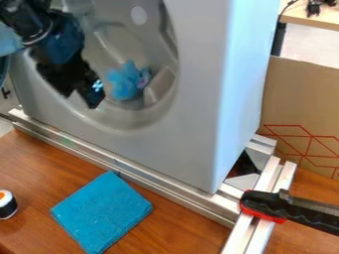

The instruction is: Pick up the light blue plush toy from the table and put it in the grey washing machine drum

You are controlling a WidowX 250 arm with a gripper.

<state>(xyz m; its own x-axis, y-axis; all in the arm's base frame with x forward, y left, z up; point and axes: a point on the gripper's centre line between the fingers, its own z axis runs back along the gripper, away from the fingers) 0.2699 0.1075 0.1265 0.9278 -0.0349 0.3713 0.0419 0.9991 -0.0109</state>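
Folded blue cloth lies nearest; I judge my claw positioned beside the drum's blue plush, can't tell its grip; careful drum clearance matters next.

A cloth lies at seven o'clock, a roll at eight, a clamp between four and five, cardboard at three.

Light wooden table, pale floor

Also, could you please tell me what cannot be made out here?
In the camera view:
Black-and-white cylinder: cut off by left edge.
Black-and-red handle: cut off by right edge.
Grey housing: top cut off by top edge.
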